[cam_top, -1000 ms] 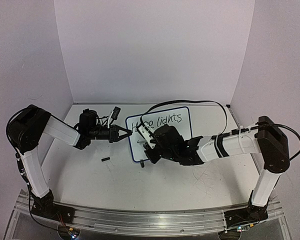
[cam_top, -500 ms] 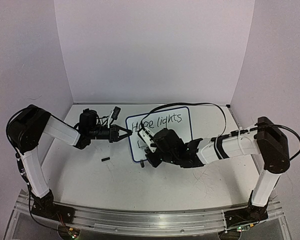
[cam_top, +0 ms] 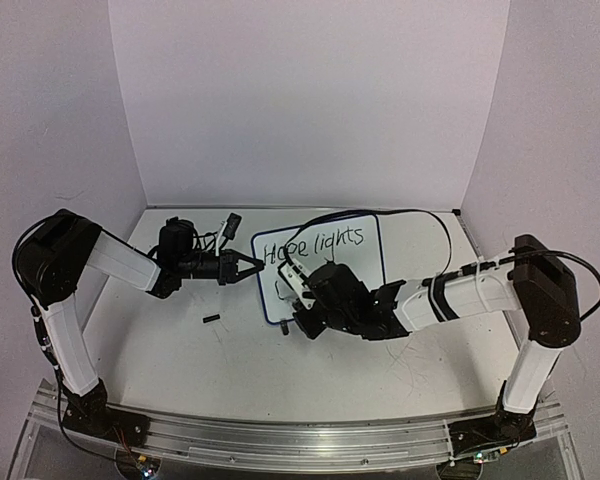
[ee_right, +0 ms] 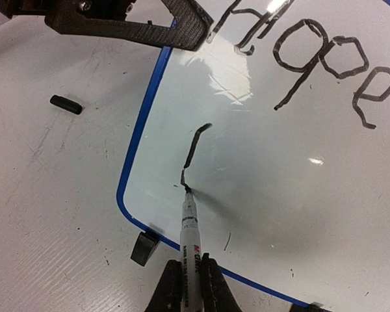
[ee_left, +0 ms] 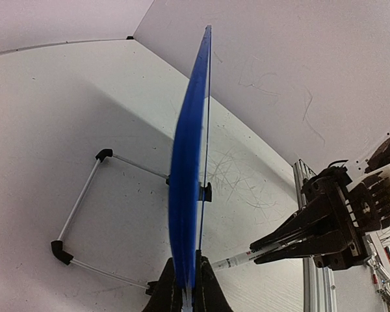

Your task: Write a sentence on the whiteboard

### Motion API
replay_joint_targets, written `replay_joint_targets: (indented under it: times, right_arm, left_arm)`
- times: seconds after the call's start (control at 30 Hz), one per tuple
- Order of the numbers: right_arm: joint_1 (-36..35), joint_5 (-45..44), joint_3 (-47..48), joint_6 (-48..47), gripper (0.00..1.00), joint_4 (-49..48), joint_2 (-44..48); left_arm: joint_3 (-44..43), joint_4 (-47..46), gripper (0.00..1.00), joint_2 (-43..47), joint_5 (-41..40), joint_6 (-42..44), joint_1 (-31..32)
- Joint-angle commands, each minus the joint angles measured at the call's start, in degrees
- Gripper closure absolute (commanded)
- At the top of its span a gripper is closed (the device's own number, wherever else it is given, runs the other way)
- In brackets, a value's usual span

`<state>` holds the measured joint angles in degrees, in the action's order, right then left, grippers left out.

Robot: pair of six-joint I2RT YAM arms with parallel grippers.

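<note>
The left end effector (cam_top: 242, 267) pinches the edge of the whiteboard (cam_top: 365, 268), steadying it; the right end effector (ee_right: 187, 273), clamped on a black marker (ee_right: 189, 218), presses the tip beneath the written line.

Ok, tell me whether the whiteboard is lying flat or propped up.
Propped up: the whiteboard stands on edge, its wire stand braced on the table behind it, with the left fingers pinching its rim.

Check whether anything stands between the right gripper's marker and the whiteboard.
Nothing visible does. The marker in the right gripper has its tip on the whiteboard, below the first written line. The left gripper clamps the board's left edge, clear of the stroke.
</note>
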<state>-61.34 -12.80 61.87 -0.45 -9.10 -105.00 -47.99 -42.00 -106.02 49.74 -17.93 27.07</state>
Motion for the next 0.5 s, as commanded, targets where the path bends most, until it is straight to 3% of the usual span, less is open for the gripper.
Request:
replay_joint_targets:
  times: [0.0,0.47]
  right_arm:
    - [-0.2,-2.29,-2.44,0.12,1.0,-2.23,5.73]
    - [-0.1,3.22,3.83,-2.05,1.0,-3.86,-0.58]
  left_arm:
    - [-0.34,5.11,1.0,-0.41,-2.26,3.07,0.4]
    - [-0.3,5.4,1.0,-0.02,-2.36,3.28,0.39]
